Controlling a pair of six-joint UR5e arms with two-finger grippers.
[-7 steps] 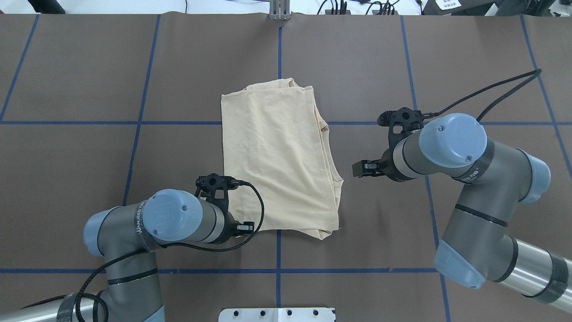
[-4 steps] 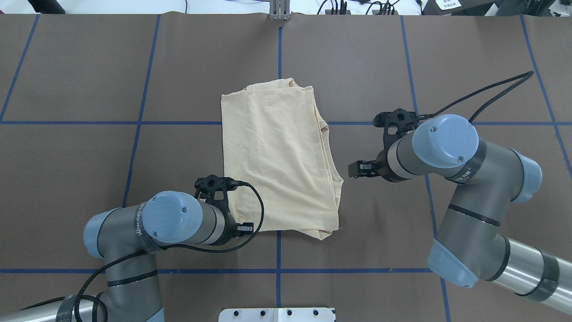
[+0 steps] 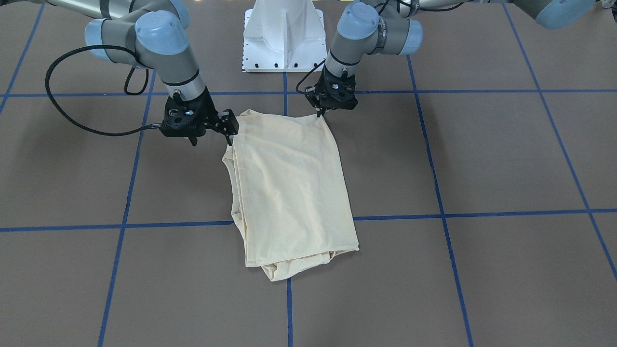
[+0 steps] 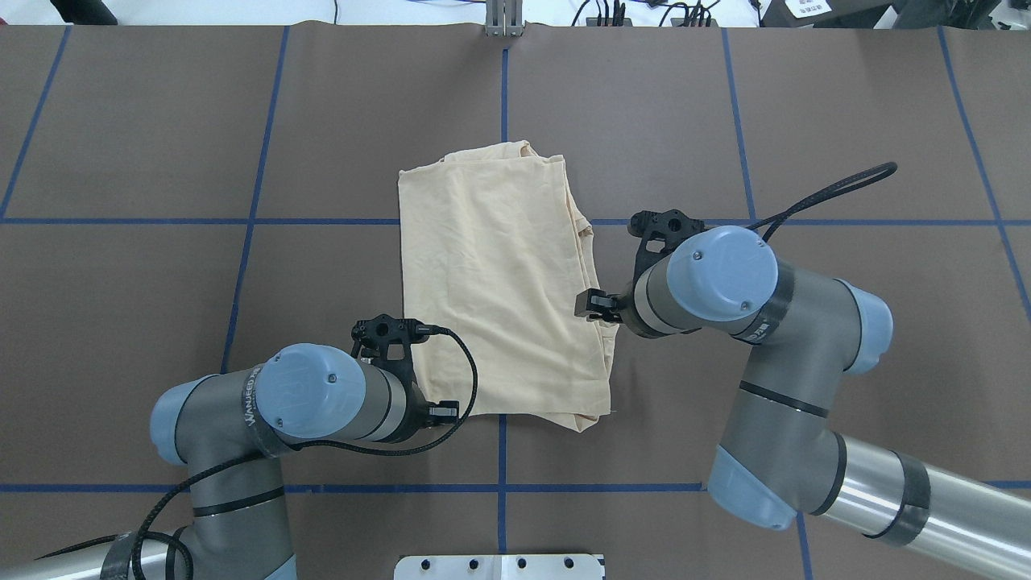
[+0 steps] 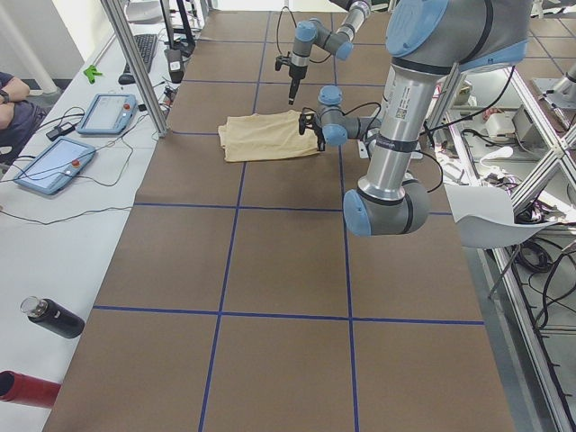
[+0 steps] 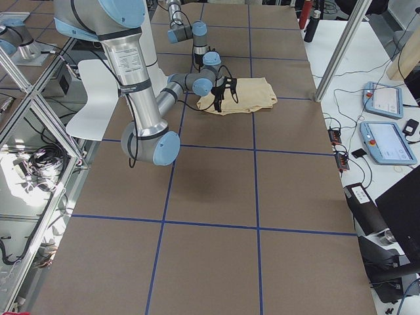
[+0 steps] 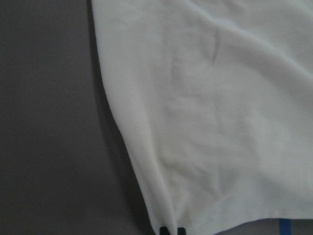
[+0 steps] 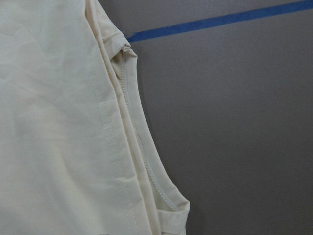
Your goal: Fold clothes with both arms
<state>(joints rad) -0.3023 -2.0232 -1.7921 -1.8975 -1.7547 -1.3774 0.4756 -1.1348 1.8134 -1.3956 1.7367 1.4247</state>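
Note:
The cream shirt (image 4: pixel 499 282) lies folded into a flat oblong in the middle of the table (image 4: pixel 161 161), also seen from the front (image 3: pixel 289 188). My left gripper (image 4: pixel 445 411) is low at the shirt's near left corner; the left wrist view shows its tips (image 7: pixel 171 230) pinched together on the cloth edge (image 7: pixel 220 122). My right gripper (image 4: pixel 590 304) sits at the shirt's right edge, over the layered hem (image 8: pixel 132 161). Its jaws look apart, with nothing held. In the front view it is at the left (image 3: pixel 230 135) and the left gripper (image 3: pixel 319 114) is on the right.
Blue tape lines (image 4: pixel 502 97) divide the brown table into squares. The white base pedestal (image 3: pixel 284 33) stands at the robot's edge. Off the far side, a side bench holds tablets (image 5: pixel 54 166) and a dark bottle (image 5: pixel 49 317), beside a metal post (image 5: pixel 135 63).
My right arm has swung left, bringing its gripper from off the cloth to the shirt's right edge. The left arm and the shirt have not moved.

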